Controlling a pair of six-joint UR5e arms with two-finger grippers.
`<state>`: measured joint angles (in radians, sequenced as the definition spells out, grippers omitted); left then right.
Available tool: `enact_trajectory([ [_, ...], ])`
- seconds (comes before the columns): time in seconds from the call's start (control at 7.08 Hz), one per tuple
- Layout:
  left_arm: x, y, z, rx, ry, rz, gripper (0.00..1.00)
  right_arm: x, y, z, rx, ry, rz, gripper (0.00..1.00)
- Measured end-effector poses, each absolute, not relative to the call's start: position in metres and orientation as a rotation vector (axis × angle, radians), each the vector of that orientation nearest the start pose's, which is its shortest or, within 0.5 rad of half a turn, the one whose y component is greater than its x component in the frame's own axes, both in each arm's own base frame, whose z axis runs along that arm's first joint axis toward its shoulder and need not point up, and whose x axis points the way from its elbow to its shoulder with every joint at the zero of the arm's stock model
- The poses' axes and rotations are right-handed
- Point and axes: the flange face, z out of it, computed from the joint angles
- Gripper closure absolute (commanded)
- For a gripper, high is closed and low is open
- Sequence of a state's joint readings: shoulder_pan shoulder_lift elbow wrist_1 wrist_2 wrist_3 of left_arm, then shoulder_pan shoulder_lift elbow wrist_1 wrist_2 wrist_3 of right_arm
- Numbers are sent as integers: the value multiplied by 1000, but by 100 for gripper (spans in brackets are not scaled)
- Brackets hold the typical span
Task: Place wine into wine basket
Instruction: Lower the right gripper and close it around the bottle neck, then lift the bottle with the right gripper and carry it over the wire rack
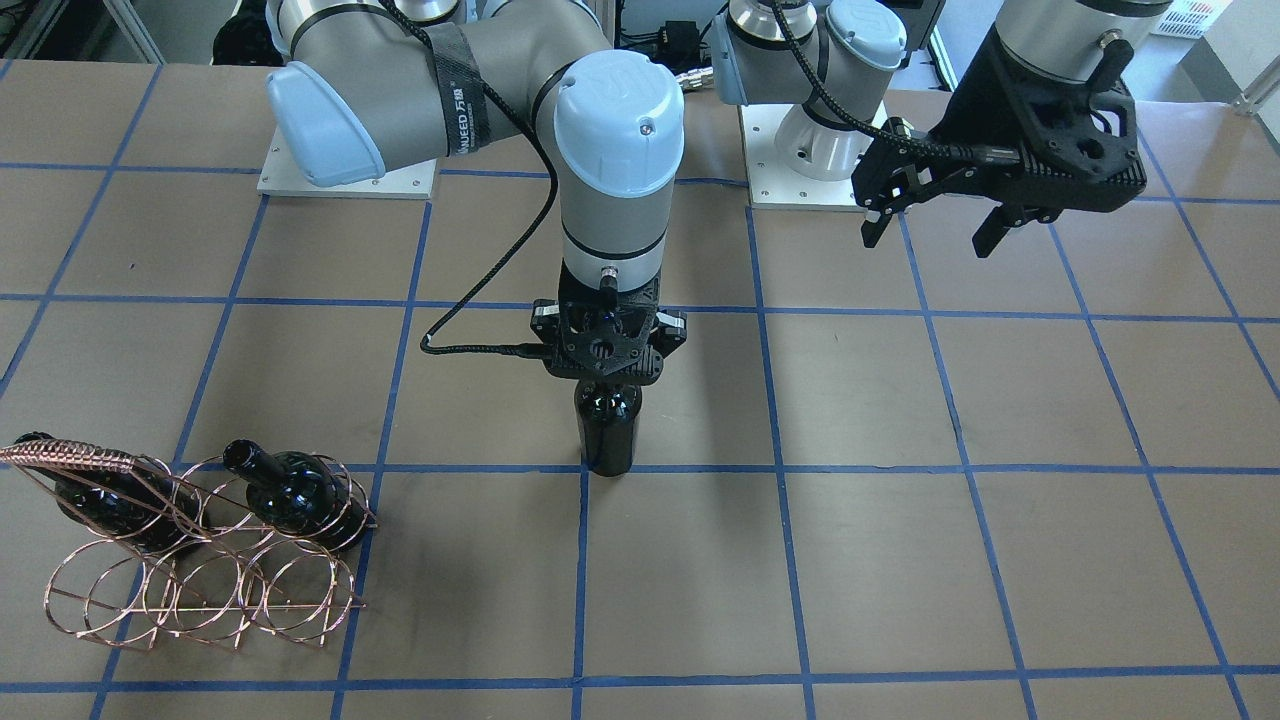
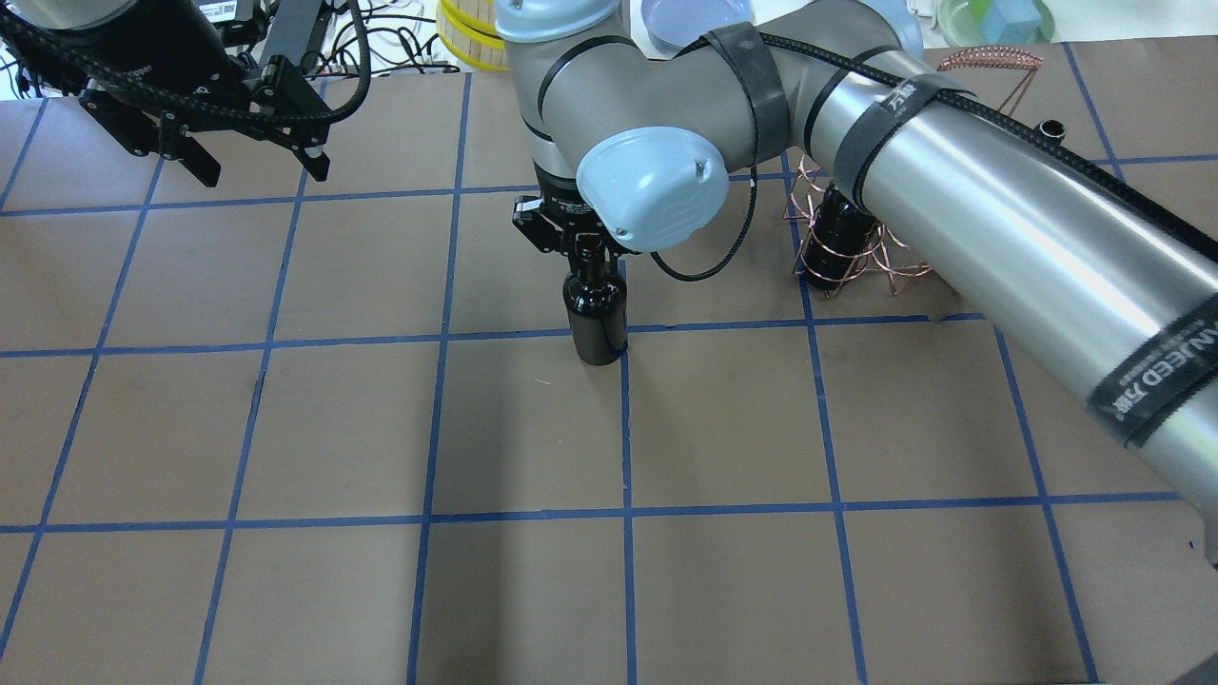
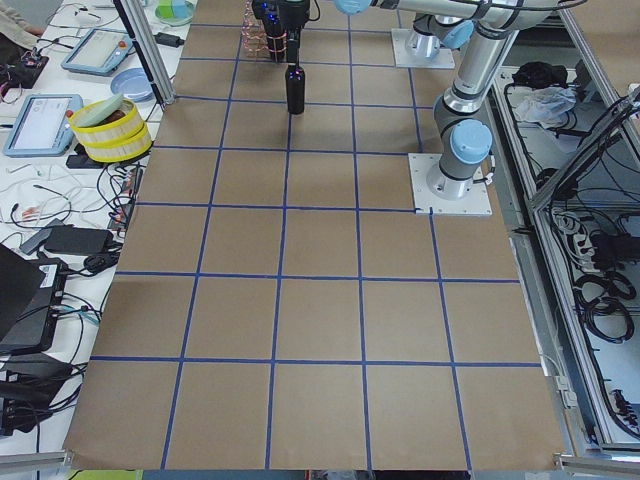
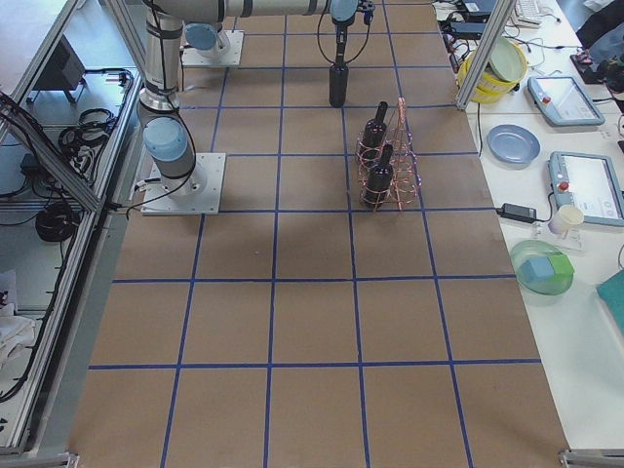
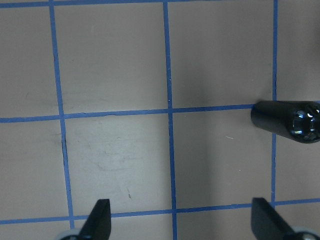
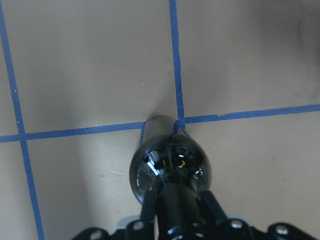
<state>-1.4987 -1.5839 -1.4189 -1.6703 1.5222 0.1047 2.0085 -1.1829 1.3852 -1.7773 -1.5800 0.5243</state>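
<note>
The wine bottle [image 1: 608, 432], glossy black and unlabelled, stands upright near the table's middle, on a blue tape crossing [image 2: 596, 319]. My right gripper [image 1: 606, 385] reaches straight down and is closing on its neck; in the right wrist view the fingers [image 6: 209, 210] flank the neck [image 6: 175, 205]. The copper wire wine basket [image 1: 200, 585] stands off to my right [image 2: 856, 257], partly hidden by my right arm. It holds two similar bottles [image 1: 295, 495] [image 1: 100, 500] in its upper tier. My left gripper [image 1: 928, 240] hovers open and empty above the table [image 2: 262, 174].
The arm bases [image 1: 345, 175] [image 1: 815, 150] sit at the table's robot side. A yellow container [image 2: 466, 29], a plate [image 2: 680, 14] and a green bowl [image 2: 994, 19] lie beyond the far edge. The left wrist view shows the bottle [image 5: 290, 122] at its right edge.
</note>
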Motion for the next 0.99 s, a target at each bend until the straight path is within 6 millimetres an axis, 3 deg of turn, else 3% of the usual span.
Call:
enact_trajectory([
  [0.28,-102,-506,546,54,3186,-69,0,393,-527,383,135,3140,-24,85],
  [0.56,-103,-506,546,57,3185,-67,0,383,-521,414,143,3120,-80,84],
  [0.85,-103,-505,546,58,3184,-67,0,344,-511,462,123,3124,-108,84],
  [0.99,-103,-505,547,57,3184,-67,0,312,-507,486,95,3134,-96,84],
])
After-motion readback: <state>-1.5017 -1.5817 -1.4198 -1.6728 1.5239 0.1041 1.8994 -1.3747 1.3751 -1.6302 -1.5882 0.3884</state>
